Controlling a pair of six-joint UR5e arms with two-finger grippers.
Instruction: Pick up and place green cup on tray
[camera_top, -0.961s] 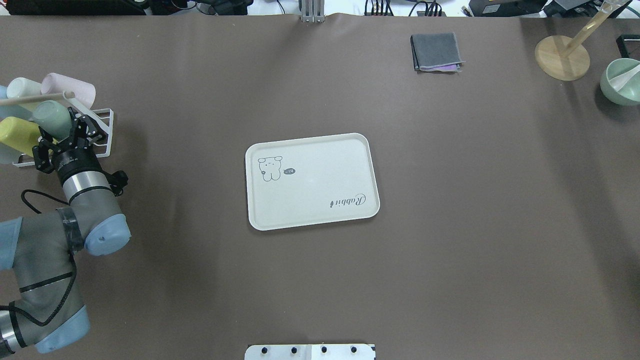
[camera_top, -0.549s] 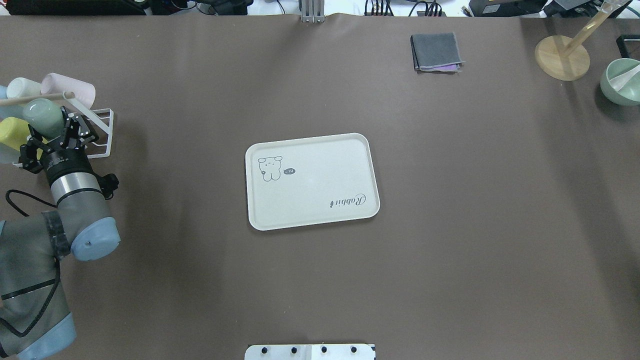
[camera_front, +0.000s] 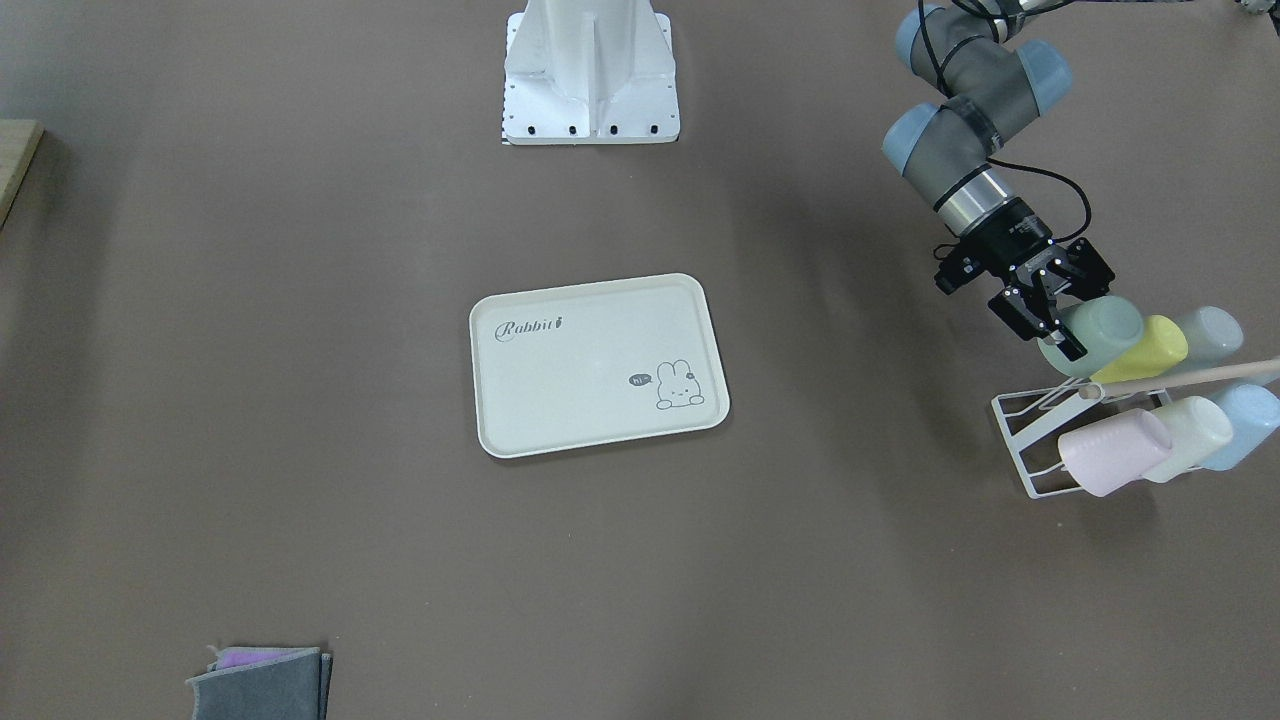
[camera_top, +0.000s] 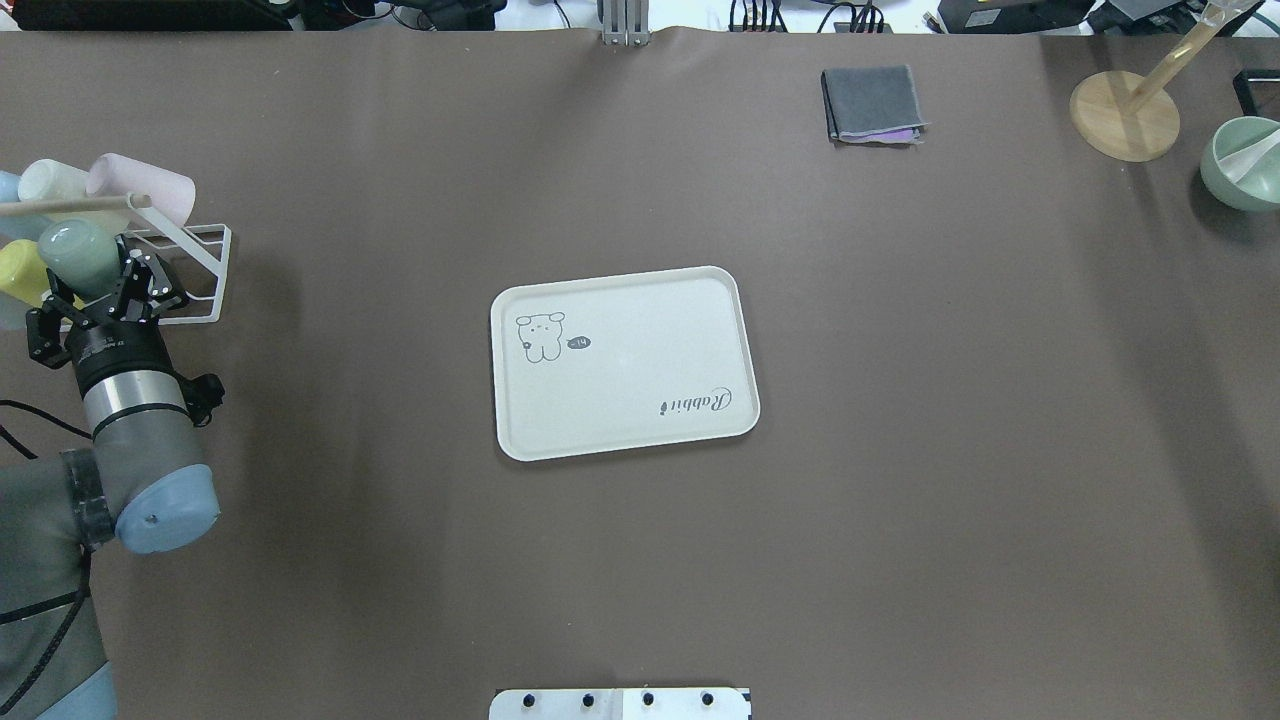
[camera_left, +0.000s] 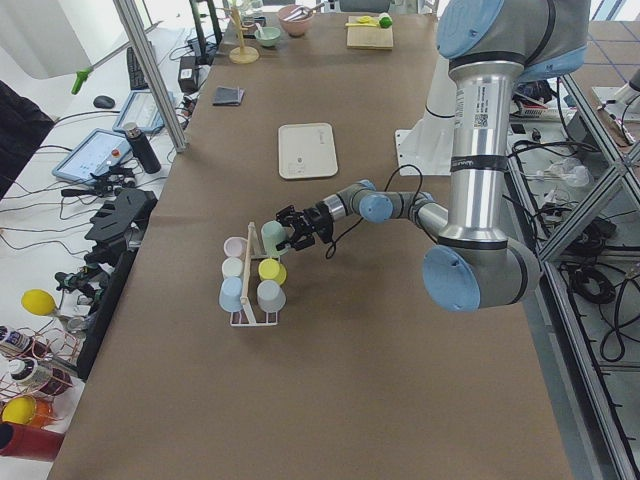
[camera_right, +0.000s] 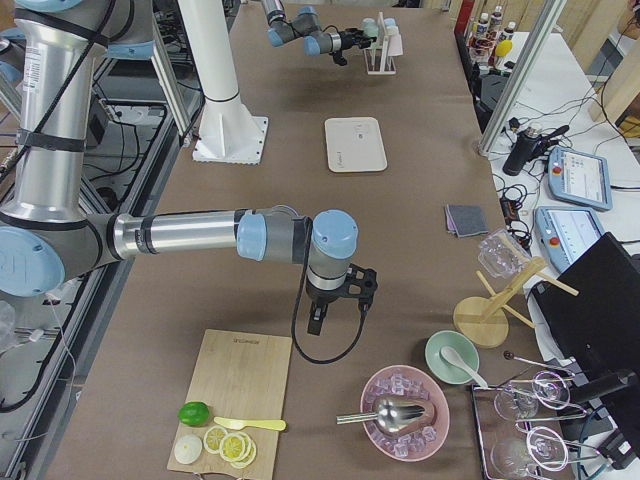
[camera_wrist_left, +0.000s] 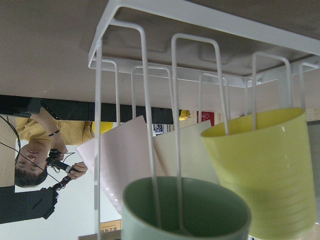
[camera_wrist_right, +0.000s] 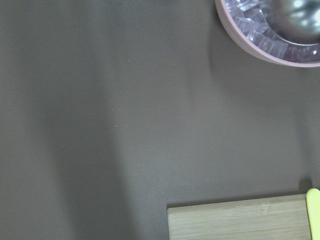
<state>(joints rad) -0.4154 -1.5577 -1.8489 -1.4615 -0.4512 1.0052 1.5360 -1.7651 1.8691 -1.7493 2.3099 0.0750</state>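
I find the left gripper (camera_front: 1075, 318) at the white wire rack (camera_front: 1020, 440) on the robot's left end of the table (camera_top: 900, 450). Its jaws are pinched on the green cup (camera_front: 1105, 330), one finger on either side of the cup near its mouth. The cup lies tilted, base pointing away from the wrist. It sits just beside the yellow cup (camera_front: 1150, 345) and the wooden rod (camera_front: 1180, 378) that crosses the rack. From the left wrist view I note a thin wire peg of the rack standing inside the green cup's mouth, so the cup is not clear of the rack. A pink cup (camera_front: 1100, 455) and a whitish cup (camera_front: 1195, 425) hang on the rack's far row. The tray (camera_top: 640, 300) lies flat at the middle of the table, well apart from the rack, with only its printed rabbit and script on it. A folded grey cloth (camera_top: 870, 103) lies beyond the tray. The right gripper (camera_right: 338, 315) hangs over bare table between a cutting board (camera_right: 235, 385) and a pink bowl (camera_right: 405, 410). Its jaws stand wide open.
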